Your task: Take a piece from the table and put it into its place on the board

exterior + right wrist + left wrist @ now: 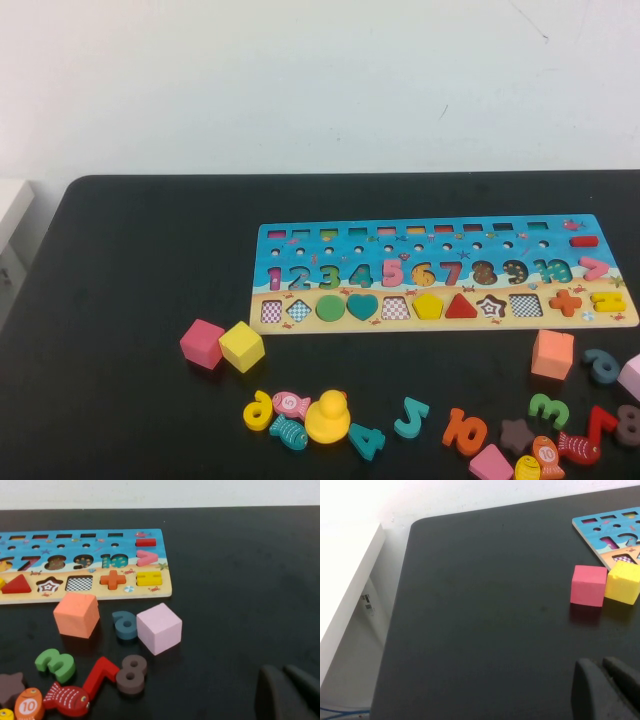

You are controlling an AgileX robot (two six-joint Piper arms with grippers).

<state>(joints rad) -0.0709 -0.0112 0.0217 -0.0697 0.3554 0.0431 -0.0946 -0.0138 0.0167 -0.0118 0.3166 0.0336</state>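
Note:
The board (300,245) lies on the black table (130,250), toward the far right. The piece, a flat yellow pentagon (428,305), sits in the board's shape row, between a checkered slot and a red triangle (460,306). Neither arm shows in the high view. In the left wrist view my left gripper (602,667) is shut and holds nothing; it hovers over bare table, short of a pink cube (588,585) and a yellow cube (623,582) by the board's corner (600,527). My right gripper (284,672) is shut and empty, near a light pink cube (159,628) in front of the board's right end (100,547).
Loose pieces crowd the table's front: a yellow duck (327,416), fish, coloured numbers, a brown star (517,434), an orange cube (552,354). In the right wrist view lie a teal 6 (125,625), a brown 8 (131,674), a red 7 (102,675) and a green 3 (56,664).

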